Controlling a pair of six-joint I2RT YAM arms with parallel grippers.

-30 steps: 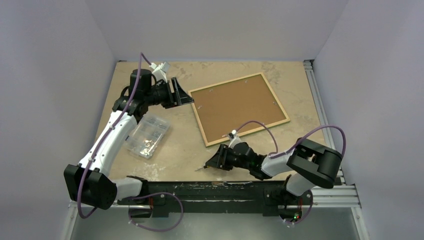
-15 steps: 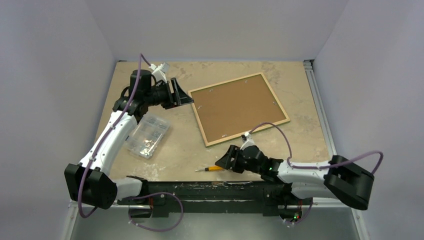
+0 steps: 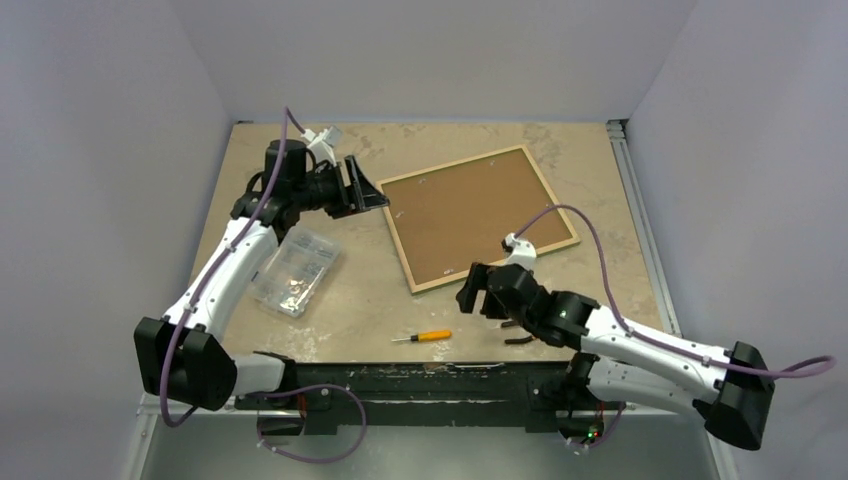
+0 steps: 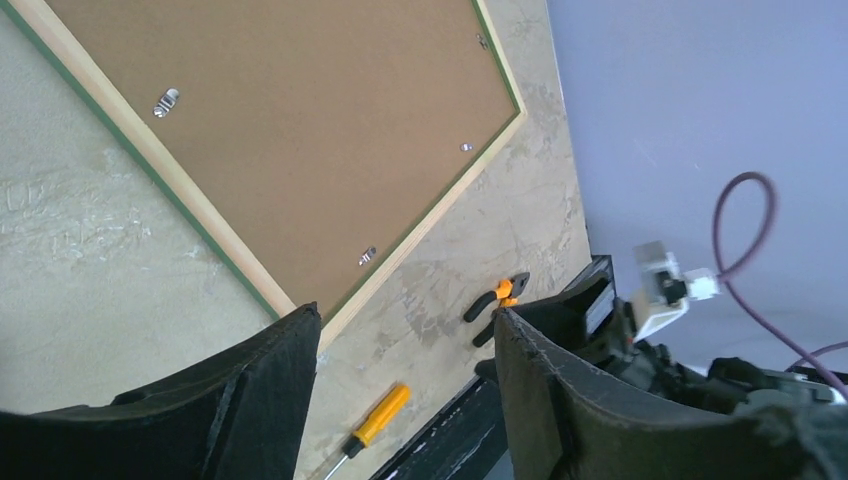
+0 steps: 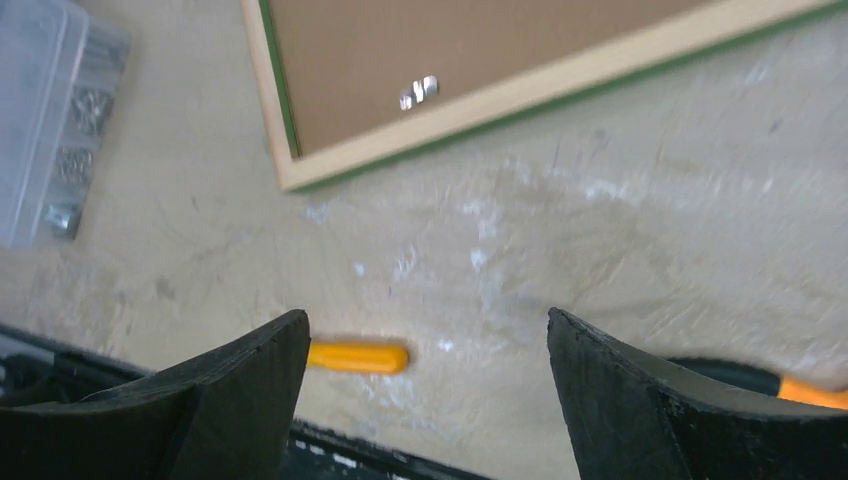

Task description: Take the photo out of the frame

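The frame (image 3: pixel 399 237) lies face down in the middle of the table, a pale wood border with a green outer edge (image 4: pixel 430 213) (image 5: pixel 560 90). Inside it sits the photo's plain brown back (image 3: pixel 478 215), under small metal tabs (image 4: pixel 167 101); the printed side is hidden. My left gripper (image 3: pixel 372 190) (image 4: pixel 405 312) hovers open just off the frame's far left corner, with nothing between its fingers. Near the frame's near edge, my right gripper (image 3: pixel 480 298) (image 5: pixel 427 315) hangs wide open and empty above the table.
An orange-handled screwdriver (image 3: pixel 433 336) (image 5: pixel 358 356) lies near the front edge. Black and orange pliers (image 3: pixel 517 330) (image 4: pixel 497 297) lie to its right, under the right arm. A clear plastic box (image 3: pixel 295 272) of small parts sits left of the frame.
My right gripper has opened, let go of the screwdriver, and moved right and up toward the frame's near edge. The screwdriver lies on the table. The left arm has barely moved.
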